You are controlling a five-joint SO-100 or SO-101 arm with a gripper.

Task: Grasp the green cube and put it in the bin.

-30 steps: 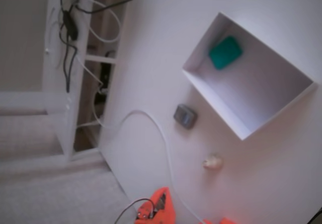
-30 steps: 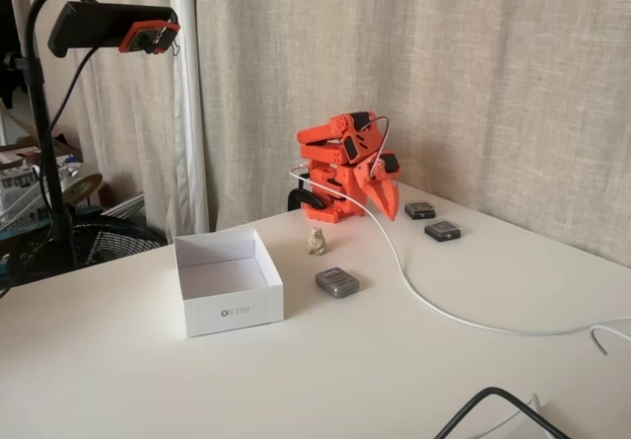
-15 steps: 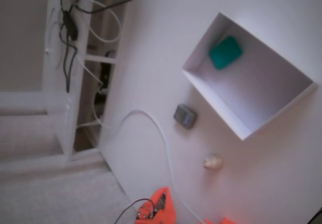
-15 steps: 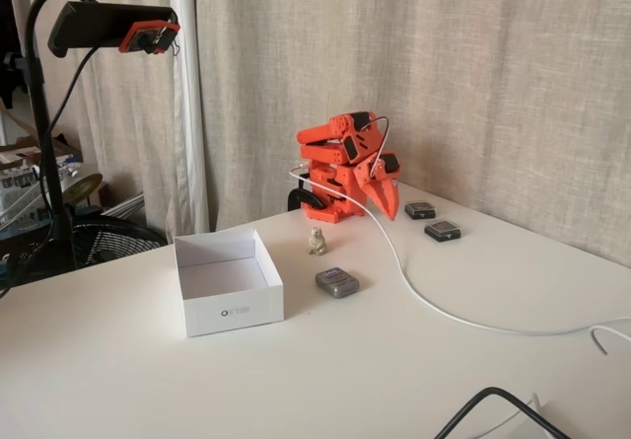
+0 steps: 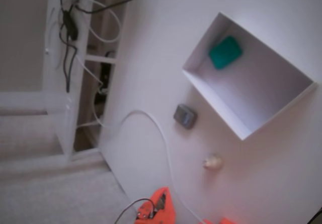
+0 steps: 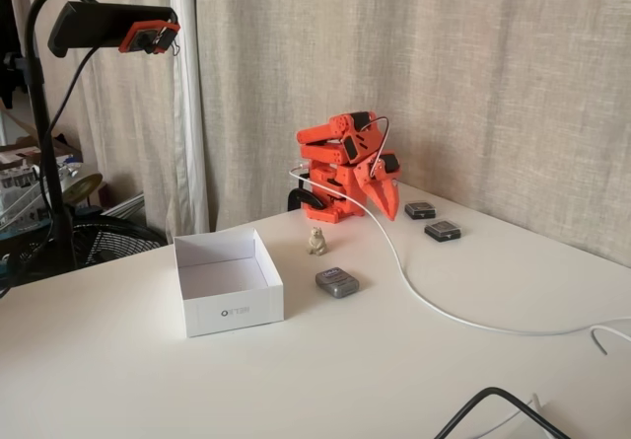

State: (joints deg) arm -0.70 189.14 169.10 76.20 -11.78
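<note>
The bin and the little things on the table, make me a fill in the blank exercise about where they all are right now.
1. The green cube lies inside the ____.
2. Between the bin and the folded arm's gripper, the grey block and the beige lump rest on the ____.
3. The gripper holds ____.
4. The white cable runs from the arm's ____ across the table.

Missing words: bin; table; nothing; base

Dark grey block [image 6: 337, 282] and beige lump [image 6: 316, 241] apart on white table [image 6: 414, 370], crossed by white cable [image 6: 434, 311]; two small dark blocks [image 6: 432, 220] near curtain [image 6: 444, 74].
</note>
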